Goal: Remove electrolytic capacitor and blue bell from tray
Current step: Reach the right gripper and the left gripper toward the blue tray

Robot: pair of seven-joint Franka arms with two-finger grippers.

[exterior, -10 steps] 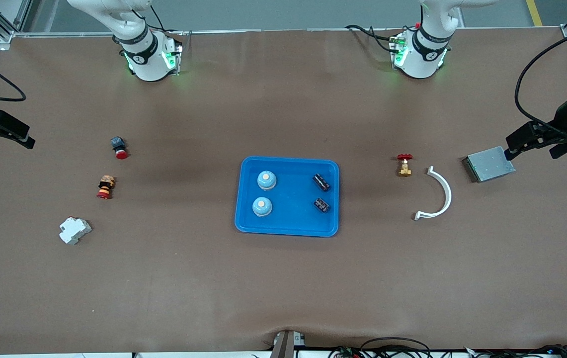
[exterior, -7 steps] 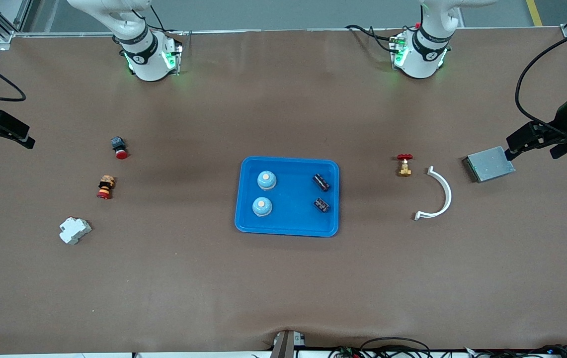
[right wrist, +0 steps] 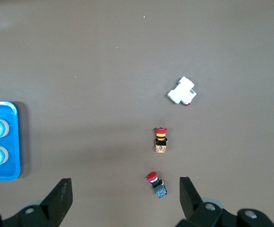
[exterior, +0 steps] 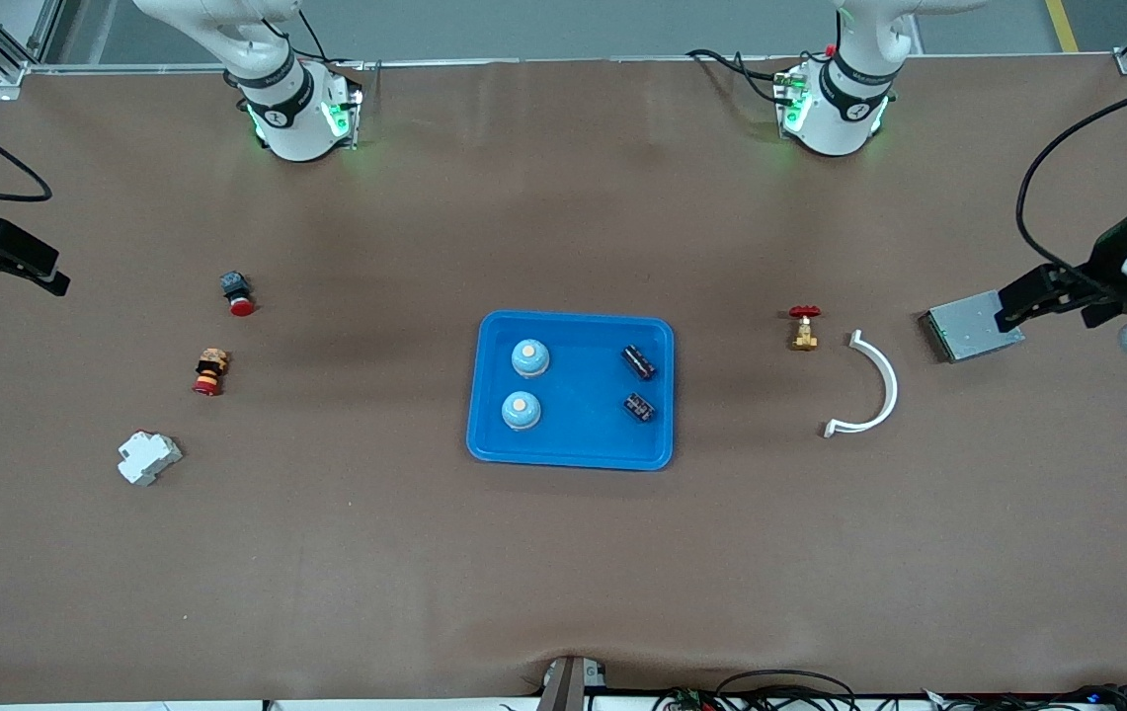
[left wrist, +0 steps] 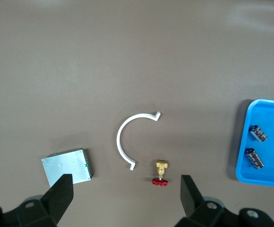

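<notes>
Blue tray [exterior: 571, 450] sat mid-worktop, both capacitors [exterior: 638, 361] toward left arm's end, bells [exterior: 529, 357] toward right arm's. Left pincer [left wrist: 124, 201] (wide open, empty) hovered over grey box [exterior: 968, 336], nearer capacitors. Right pincer [right wrist: 122, 198] open, empty, waited.

The bright-blue tray [exterior: 571, 452] lies flat at the middle of the bench, a shallow rectangle with rounded corners and a raised rim. Toward the right arm's end of it stand two blue bells [exterior: 530, 357], pale-topped domes, upright, one nearer the front camera. Toward the left arm's end lie two black electrolytic capacitors [exterior: 638, 361] on their sides, apart.
</notes>
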